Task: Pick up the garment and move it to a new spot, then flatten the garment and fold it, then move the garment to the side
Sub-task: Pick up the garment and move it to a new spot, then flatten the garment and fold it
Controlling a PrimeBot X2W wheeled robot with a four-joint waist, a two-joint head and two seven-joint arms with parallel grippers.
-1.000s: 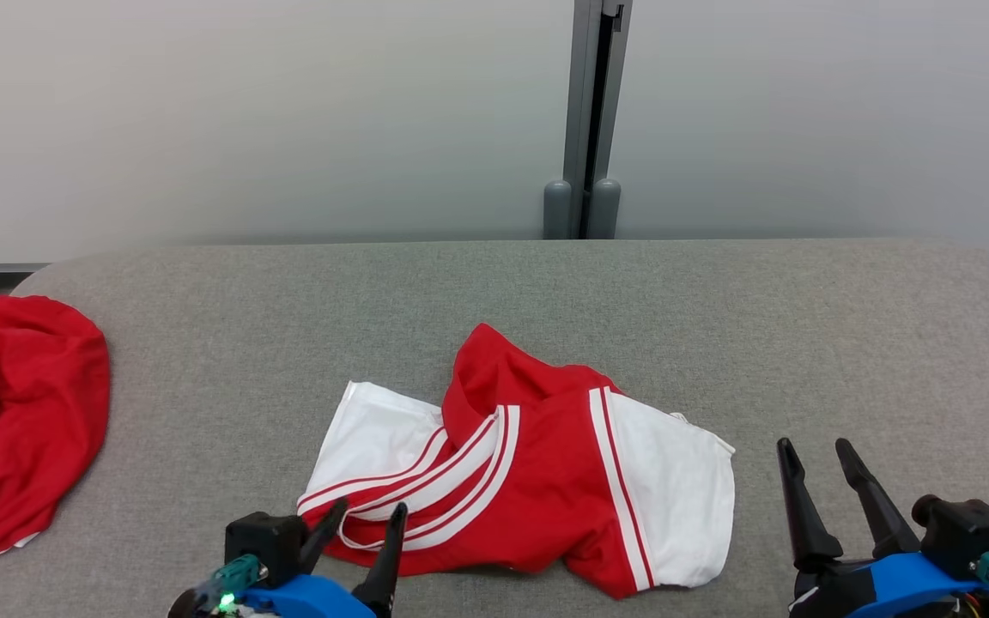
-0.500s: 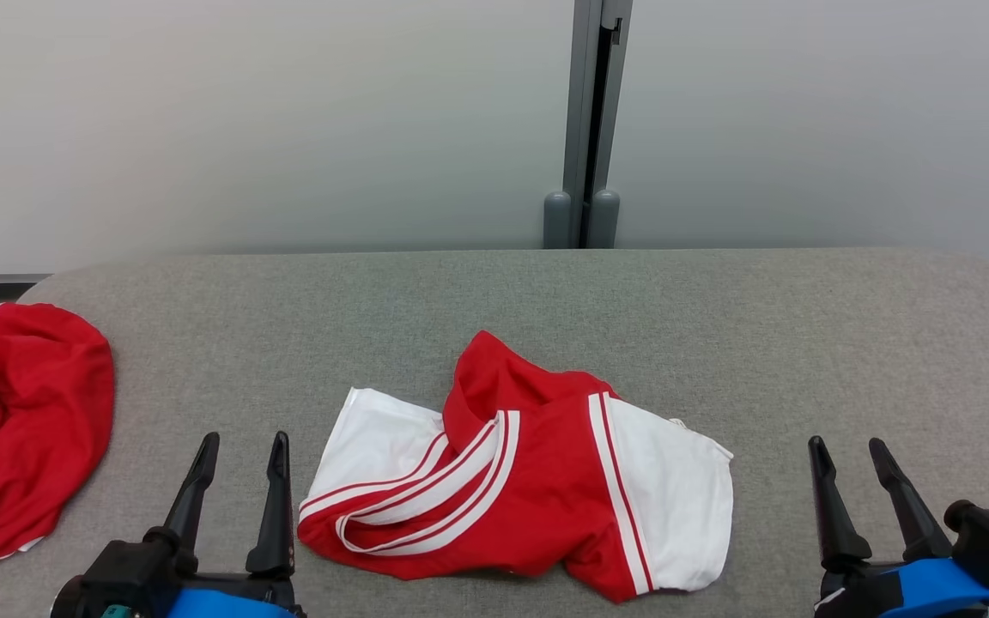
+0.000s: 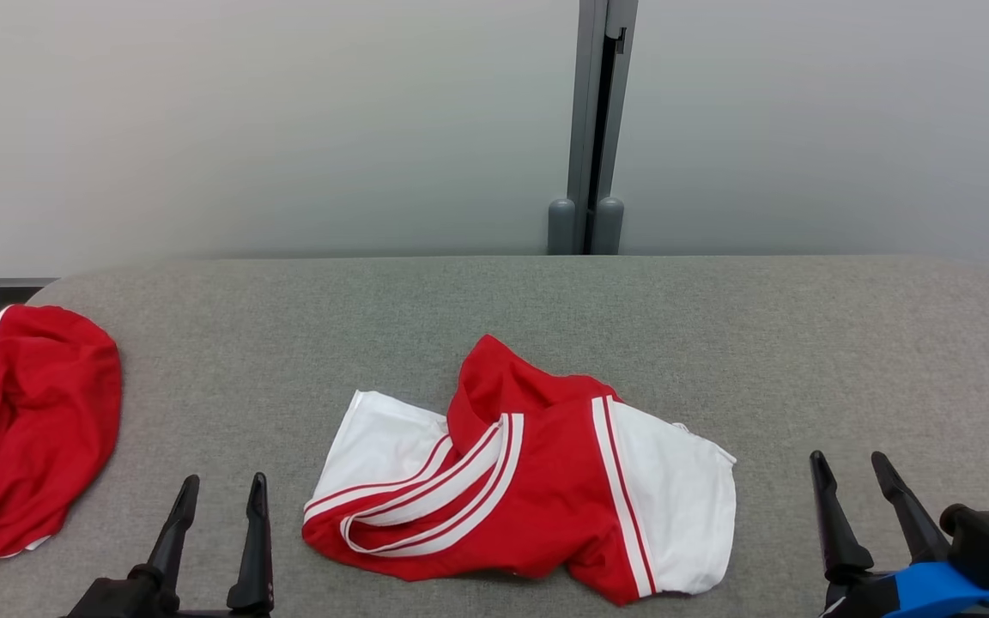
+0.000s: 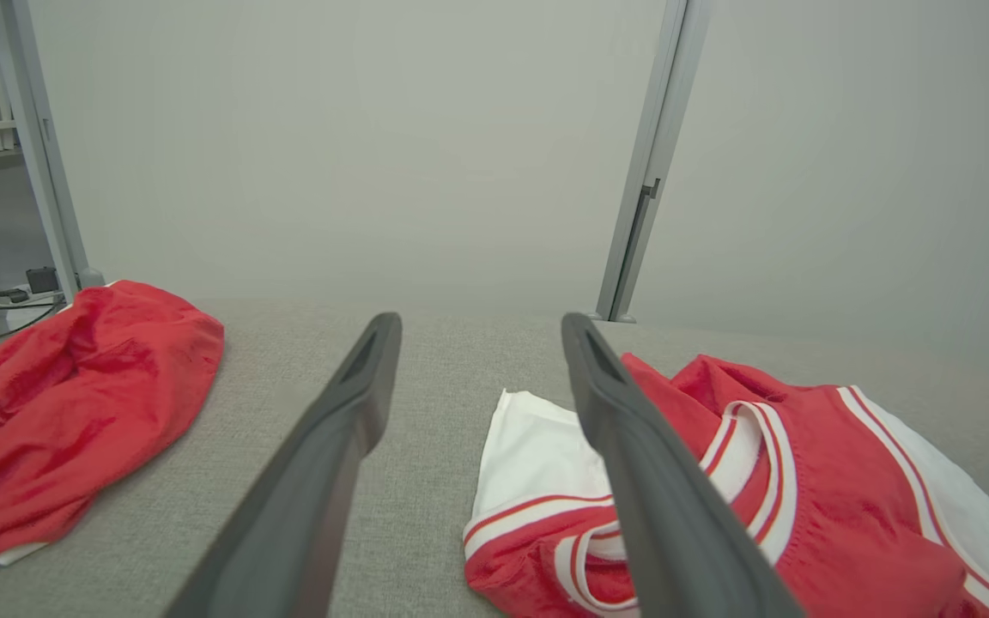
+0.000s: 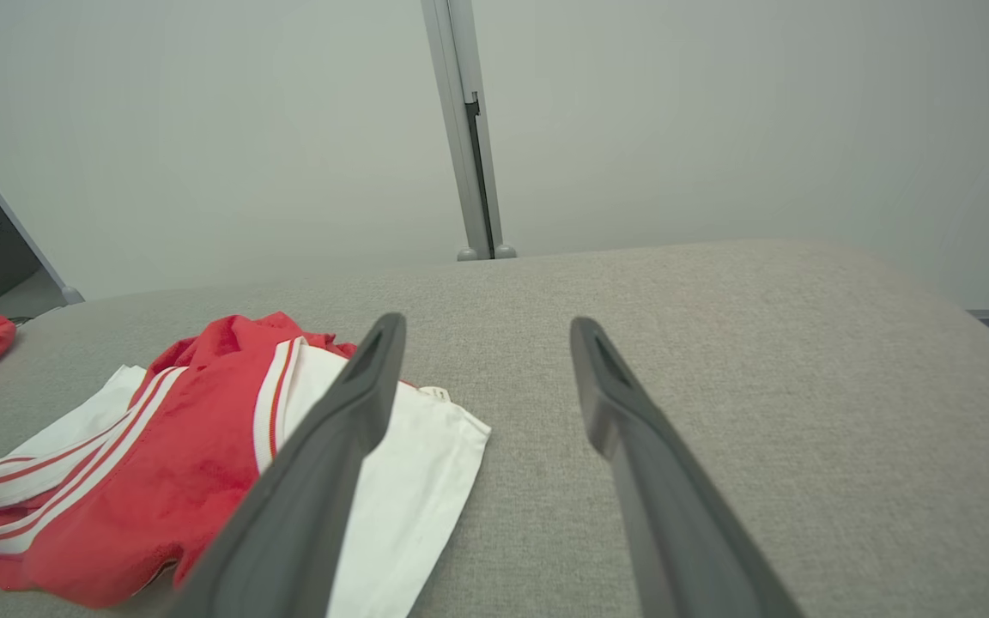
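A red-and-white garment [image 3: 529, 498] is seen crumpled on the grey padded table [image 3: 494, 300], just toward six o'clock of its centre in the head view, and it is touched by neither gripper. The left gripper [image 3: 226, 481] is poised at the garment's eight o'clock and the right gripper [image 3: 847, 457] at its four o'clock, both with fingers spread wide and nothing between them. The work is judged to stand at the pick-up or flattening step, since no fold has been made. An edge must next be reached and pinched, probably the white panel at three o'clock or the striped hem at seven o'clock. The fabric is shown bunched, with a red hump raised at twelve o'clock and white stripes looped across the middle. A second red cloth [image 3: 22, 421] is seen at nine o'clock, well apart.
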